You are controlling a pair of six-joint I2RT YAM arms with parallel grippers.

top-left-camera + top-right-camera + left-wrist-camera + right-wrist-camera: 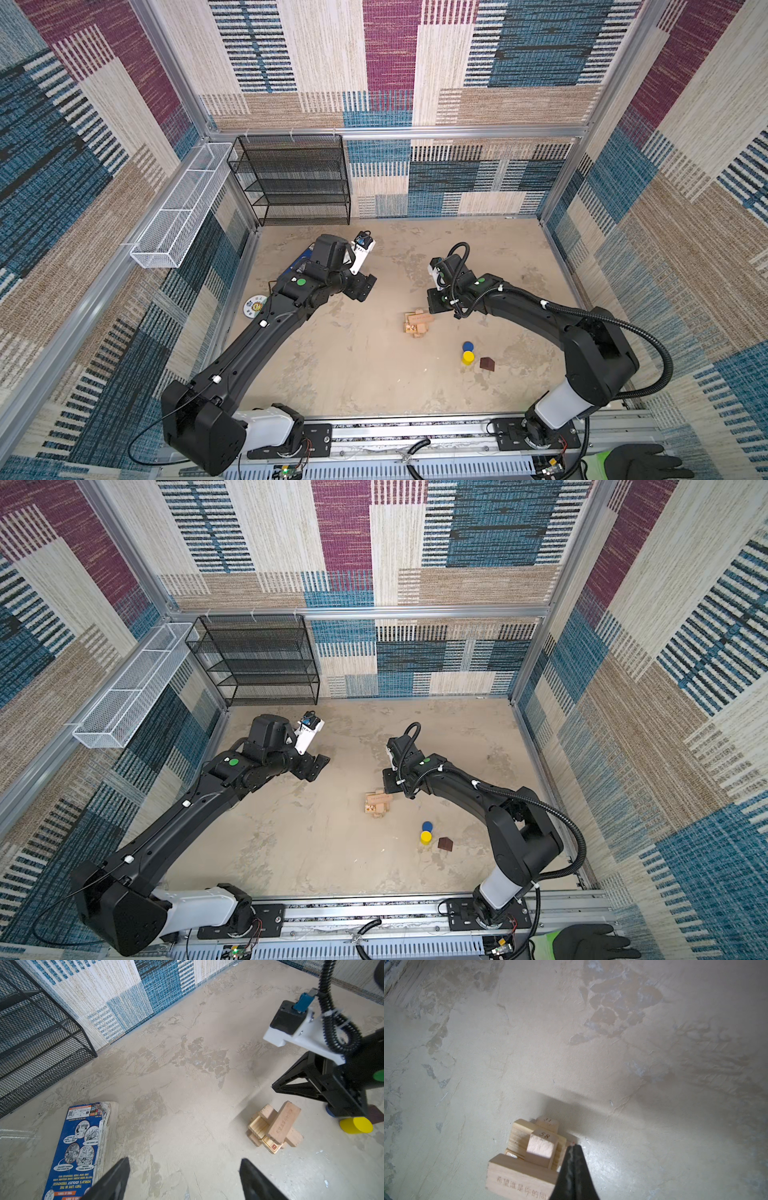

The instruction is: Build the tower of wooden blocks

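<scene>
The tower (417,323) (377,804) is a low criss-cross stack of pale wood blocks in mid-floor; its top bar carries printed marks (521,1182). A yellow cylinder (468,357) (356,1125), a blue disc (468,346) and a dark-brown house-shaped piece (487,364) stand loose to the stack's near right. My right gripper (573,1147) (435,306) is shut and holds nothing. Its tip is close beside the stack; whether it touches is unclear. My left gripper (185,1167) (365,286) hangs open and empty, well to the stack's far left.
A blue printed book (81,1147) lies by my left arm, and a round labelled jar (254,306) sits near the left wall. A black mesh shelf (291,178) fills the back left corner, with a white wire basket (178,208) on the wall. A gloved hand (640,461) rests at the front right.
</scene>
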